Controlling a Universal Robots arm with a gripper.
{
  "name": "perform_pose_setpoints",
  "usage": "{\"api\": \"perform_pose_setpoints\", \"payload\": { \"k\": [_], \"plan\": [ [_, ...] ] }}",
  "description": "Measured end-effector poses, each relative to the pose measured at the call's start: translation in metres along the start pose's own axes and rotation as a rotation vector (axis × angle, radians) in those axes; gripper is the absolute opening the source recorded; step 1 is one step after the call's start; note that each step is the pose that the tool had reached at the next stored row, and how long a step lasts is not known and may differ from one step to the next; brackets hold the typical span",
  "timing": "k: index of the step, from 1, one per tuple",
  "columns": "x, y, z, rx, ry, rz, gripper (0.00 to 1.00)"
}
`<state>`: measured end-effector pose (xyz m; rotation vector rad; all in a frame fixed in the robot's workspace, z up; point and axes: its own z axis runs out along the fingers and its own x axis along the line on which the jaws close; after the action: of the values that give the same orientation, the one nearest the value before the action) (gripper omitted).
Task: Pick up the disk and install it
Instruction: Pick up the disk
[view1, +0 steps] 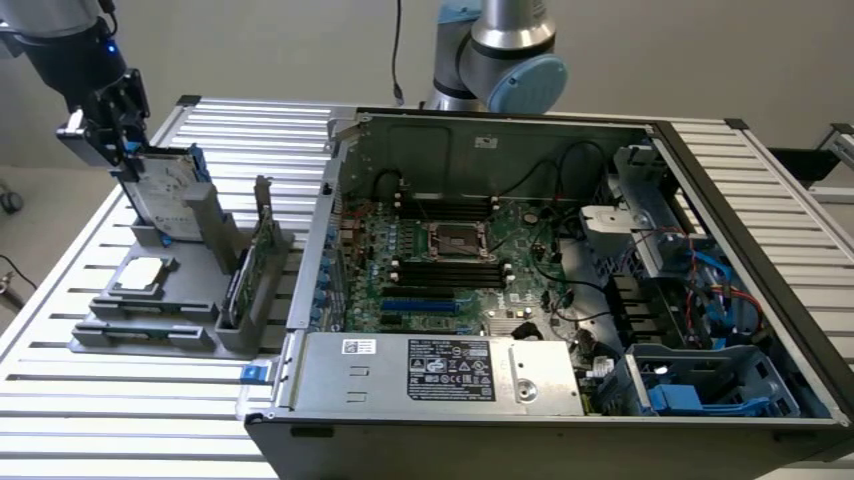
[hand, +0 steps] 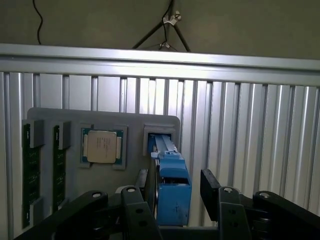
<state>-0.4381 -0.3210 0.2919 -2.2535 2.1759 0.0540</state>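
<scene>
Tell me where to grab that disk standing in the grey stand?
By its free top edge, from straight above, fingers on the two broad faces: the disk stands on edge with its lower part sunk in the grey stand.

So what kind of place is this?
Probably a robot lab for building computers: an open computer on a slatted metal table, a robot arm behind it, spare parts in a grey holder.

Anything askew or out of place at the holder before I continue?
Nothing stands out. The disk stands upright in the grey holder, with the gripper open astride it. The chip lies flat in its recess.
</scene>
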Motion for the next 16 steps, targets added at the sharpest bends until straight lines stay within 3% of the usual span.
{"api": "perform_pose_setpoints", "payload": {
  "k": [3, 6, 16],
  "plan": [
    [0.0000, 0.0000, 0.0001, 0.0002, -0.0001, 0.000, 0.52],
    [0.0000, 0.0000, 0.0001, 0.0002, 0.0002, 0.000, 0.38],
    [0.0013, 0.0000, 0.0002, 0.0003, 0.0000, 0.000, 0.34]
  ]
}}
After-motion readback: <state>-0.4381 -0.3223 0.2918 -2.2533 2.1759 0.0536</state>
